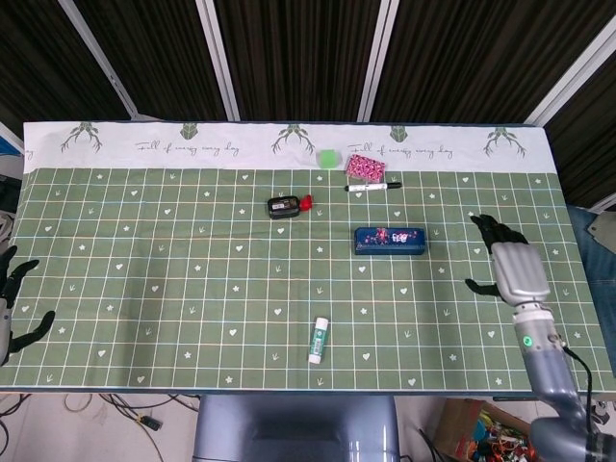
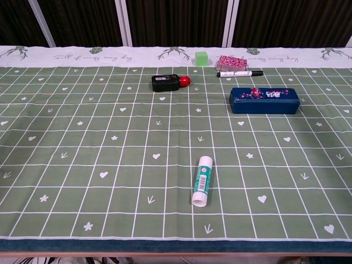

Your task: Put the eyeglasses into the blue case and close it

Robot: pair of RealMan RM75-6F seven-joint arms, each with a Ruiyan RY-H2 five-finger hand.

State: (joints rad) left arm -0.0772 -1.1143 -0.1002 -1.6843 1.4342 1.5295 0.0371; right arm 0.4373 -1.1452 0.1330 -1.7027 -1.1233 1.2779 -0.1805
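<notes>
The blue case (image 1: pixel 390 240) (image 2: pixel 264 100) lies closed on the green cloth right of centre, its lid decorated in pink and white. No eyeglasses show in either view. My right hand (image 1: pixel 510 267) hangs off to the right of the case, well apart from it, fingers spread and holding nothing. My left hand (image 1: pixel 12 300) shows only at the far left edge of the head view, dark fingers apart and empty. Neither hand appears in the chest view.
A glue stick (image 1: pixel 319 339) (image 2: pixel 202 180) lies near the front. At the back are a black device with a red end (image 1: pixel 285 205) (image 2: pixel 167 82), a green cube (image 1: pixel 329 158), a pink patterned pouch (image 1: pixel 366 167) and a black marker (image 1: pixel 372 187).
</notes>
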